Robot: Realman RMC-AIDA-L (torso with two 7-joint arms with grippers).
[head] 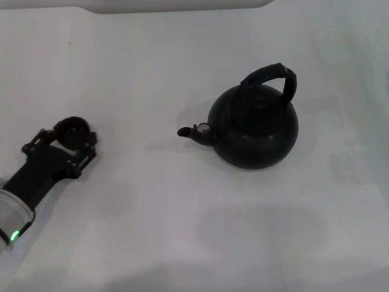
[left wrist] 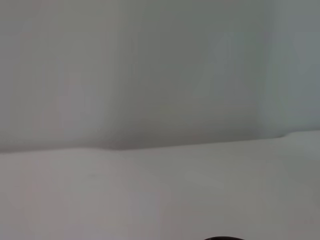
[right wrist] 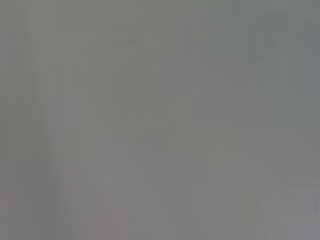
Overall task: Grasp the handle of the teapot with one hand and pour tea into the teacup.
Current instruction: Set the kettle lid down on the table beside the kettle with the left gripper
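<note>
The left gripper (head: 72, 139) is closing around the tiny dark round teacup (head: 73, 131) at nine o'clock. The squat black teapot (head: 255, 131) is sitting well apart toward three o'clock, its arched ridged handle (head: 273, 78) untouched and spout pointing cupward.

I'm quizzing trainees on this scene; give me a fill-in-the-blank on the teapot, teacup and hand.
1. The teapot spout points toward the robot's ____ side.
2. The left hand is around the ____.
3. The handle is touched by ____ hand.
4. The right hand is ____ of the head view.

Missing: left; teacup; no; out
</note>
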